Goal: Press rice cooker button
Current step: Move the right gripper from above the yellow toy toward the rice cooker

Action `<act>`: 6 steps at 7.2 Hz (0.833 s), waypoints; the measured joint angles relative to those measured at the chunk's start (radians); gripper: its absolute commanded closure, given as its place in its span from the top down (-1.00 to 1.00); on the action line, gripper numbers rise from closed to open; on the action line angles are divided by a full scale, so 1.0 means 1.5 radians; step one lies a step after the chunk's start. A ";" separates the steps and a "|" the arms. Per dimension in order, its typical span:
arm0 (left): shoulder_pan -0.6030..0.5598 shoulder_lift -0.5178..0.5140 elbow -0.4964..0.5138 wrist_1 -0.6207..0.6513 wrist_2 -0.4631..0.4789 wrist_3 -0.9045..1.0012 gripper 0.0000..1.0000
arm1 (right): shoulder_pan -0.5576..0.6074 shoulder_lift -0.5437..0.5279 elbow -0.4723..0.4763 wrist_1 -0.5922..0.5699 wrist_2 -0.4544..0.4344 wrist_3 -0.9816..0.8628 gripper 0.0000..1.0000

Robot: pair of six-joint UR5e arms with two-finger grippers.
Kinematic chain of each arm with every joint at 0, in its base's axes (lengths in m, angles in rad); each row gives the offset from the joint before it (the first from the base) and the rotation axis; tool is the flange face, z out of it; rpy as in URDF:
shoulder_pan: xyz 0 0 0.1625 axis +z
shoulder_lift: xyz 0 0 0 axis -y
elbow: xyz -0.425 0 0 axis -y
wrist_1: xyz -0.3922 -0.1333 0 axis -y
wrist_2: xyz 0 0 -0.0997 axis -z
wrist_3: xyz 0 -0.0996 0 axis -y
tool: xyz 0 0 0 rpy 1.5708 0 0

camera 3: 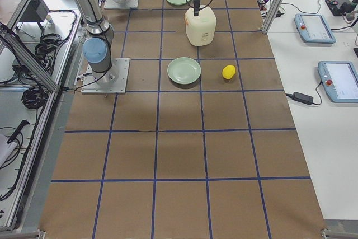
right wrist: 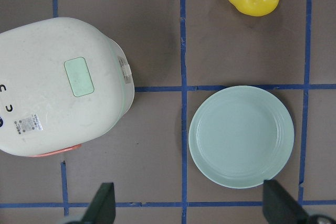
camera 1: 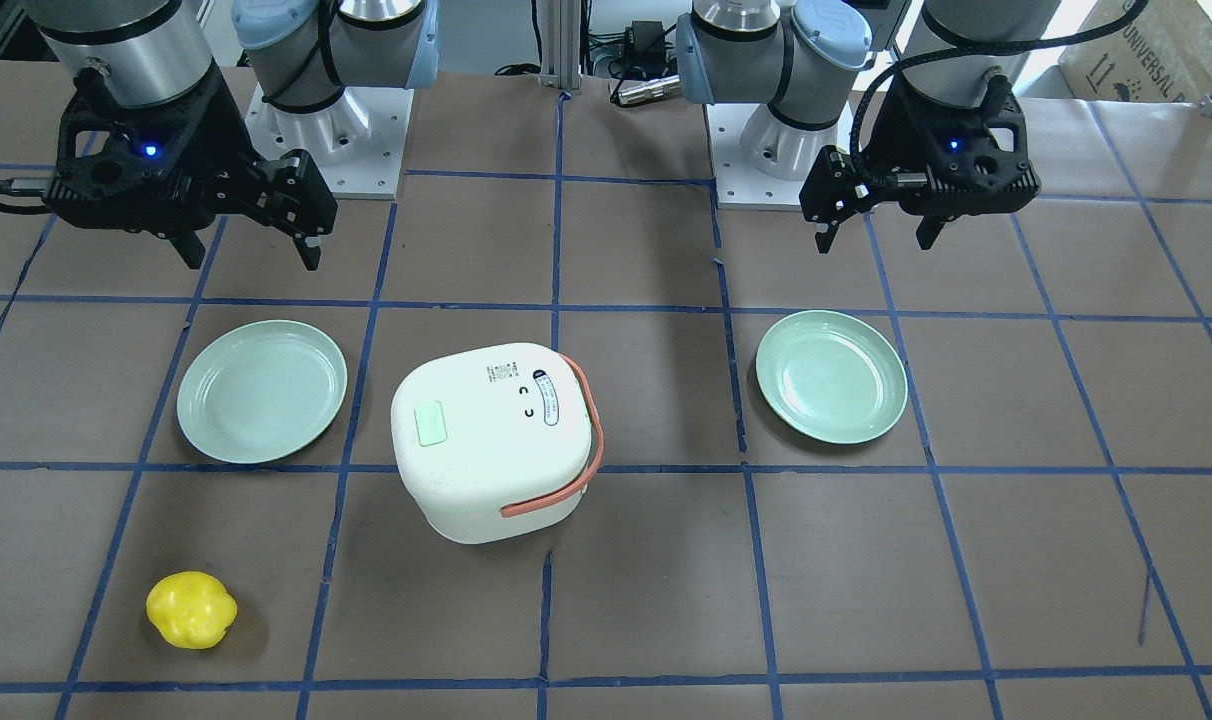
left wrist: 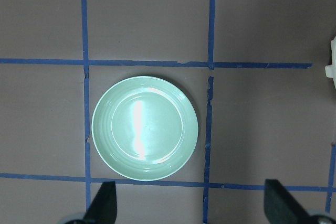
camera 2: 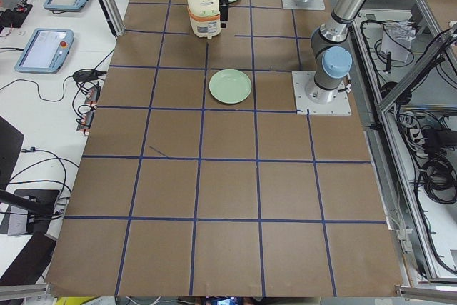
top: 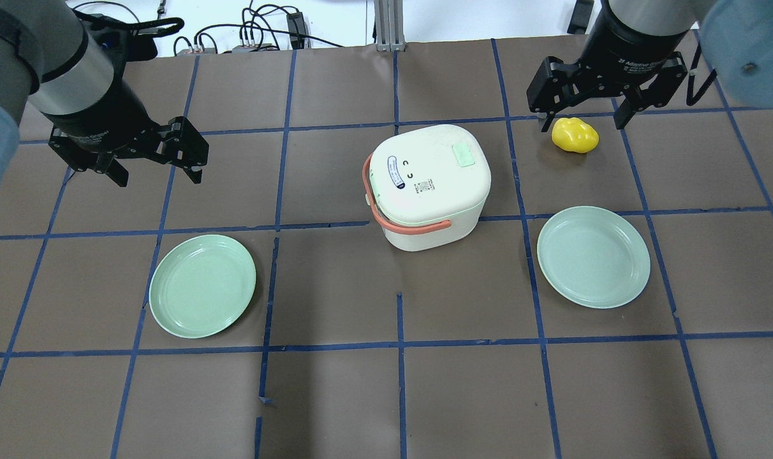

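Note:
The white rice cooker (camera 1: 486,440) stands closed near the table's middle, with its salmon-orange handle (camera 1: 566,480) folded down along its side. A mint-green rectangular button (camera 1: 431,423) sits on the lid; it also shows in the overhead view (top: 464,155) and the right wrist view (right wrist: 79,76). My left gripper (top: 157,177) is open and empty, high above the table, well to the left of the cooker (top: 428,185). My right gripper (top: 581,122) is open and empty, high up on the cooker's right. The inner pot is hidden.
A mint-green plate (top: 203,285) lies under my left gripper's side and another plate (top: 594,256) lies to the right of the cooker. A yellow lemon-like fruit (top: 574,136) lies beyond the right plate, below my right gripper. Blue tape lines grid the brown table.

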 measured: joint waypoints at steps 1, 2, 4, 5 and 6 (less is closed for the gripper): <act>0.000 0.000 0.000 0.000 0.000 0.000 1.00 | 0.000 0.000 -0.001 0.000 0.000 0.000 0.99; 0.000 0.000 0.000 0.000 0.000 0.000 1.00 | 0.000 0.000 -0.002 0.000 0.000 0.000 0.99; 0.000 0.000 0.000 0.000 0.000 0.000 1.00 | 0.000 0.001 -0.004 0.000 0.000 0.000 0.86; 0.000 0.000 0.000 -0.001 0.000 0.000 1.00 | 0.000 0.001 -0.004 -0.001 0.002 0.001 0.47; 0.000 0.000 0.000 -0.001 0.000 0.000 1.00 | 0.000 0.002 -0.004 -0.004 0.010 0.002 0.11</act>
